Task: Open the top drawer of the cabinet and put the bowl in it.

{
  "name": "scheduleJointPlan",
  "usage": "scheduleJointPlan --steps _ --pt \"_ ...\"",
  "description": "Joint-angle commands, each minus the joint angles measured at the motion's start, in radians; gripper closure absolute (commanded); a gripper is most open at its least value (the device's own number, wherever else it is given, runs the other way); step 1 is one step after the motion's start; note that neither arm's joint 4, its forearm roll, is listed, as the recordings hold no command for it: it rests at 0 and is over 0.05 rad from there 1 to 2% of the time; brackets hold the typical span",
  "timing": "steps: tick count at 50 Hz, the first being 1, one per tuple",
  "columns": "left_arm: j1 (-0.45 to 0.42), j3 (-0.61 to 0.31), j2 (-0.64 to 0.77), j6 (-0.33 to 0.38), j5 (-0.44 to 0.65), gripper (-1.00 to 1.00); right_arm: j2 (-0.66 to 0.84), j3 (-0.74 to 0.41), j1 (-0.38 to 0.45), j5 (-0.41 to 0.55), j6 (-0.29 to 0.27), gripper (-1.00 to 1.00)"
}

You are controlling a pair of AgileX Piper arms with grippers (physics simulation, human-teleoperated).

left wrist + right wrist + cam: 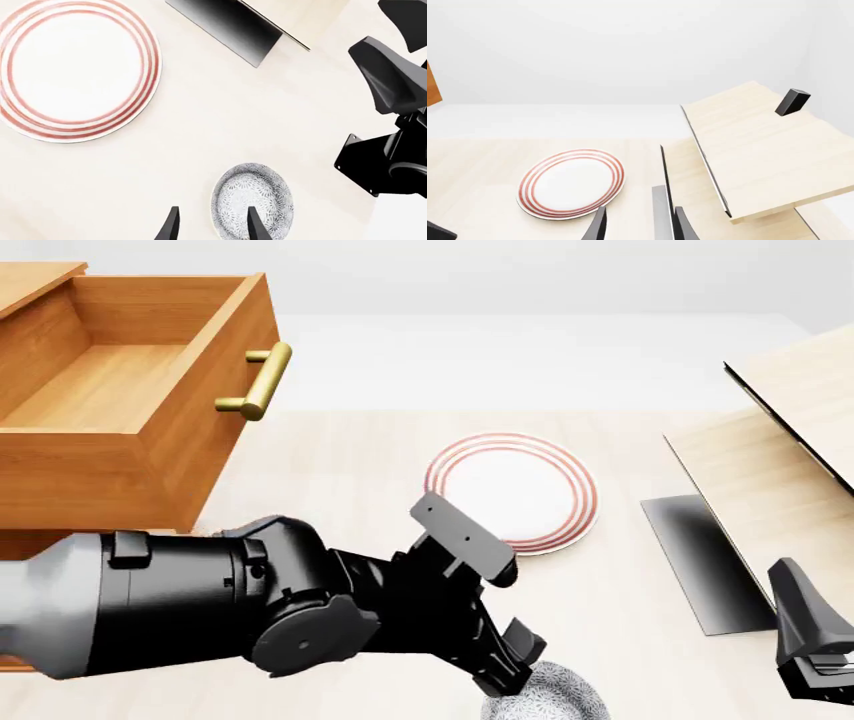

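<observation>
The top drawer (147, 455) of the orange-brown cabinet (34, 280) stands pulled out and empty, its brass handle (260, 380) facing the table. The speckled bowl (550, 698) sits on the table at the near edge, partly hidden by my left arm (307, 610). In the left wrist view the bowl (252, 200) lies just below my left gripper (212, 227), which is open, with one finger (256, 225) over the bowl's inside and the other outside its rim. My right gripper (639, 227) is open and empty, off to the right of the bowl.
A flat white red-ringed plate (514, 490) lies mid-table beyond the bowl. A pale light-wood structure (787, 460) with a dark panel (701, 560) stands at the right. My right arm (811, 640) is low at the right edge, close to that structure.
</observation>
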Motion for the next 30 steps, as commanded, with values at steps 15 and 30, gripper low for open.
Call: scheduleJointPlan --steps 15,30 --pt "-0.049 -0.007 0.118 -0.059 -0.082 -1.00 0.000 0.002 0.000 -0.001 0.000 -1.00" --pt "-0.063 -0.004 0.154 -0.073 -0.114 -1.00 0.000 0.002 0.000 -0.001 0.000 -1.00"
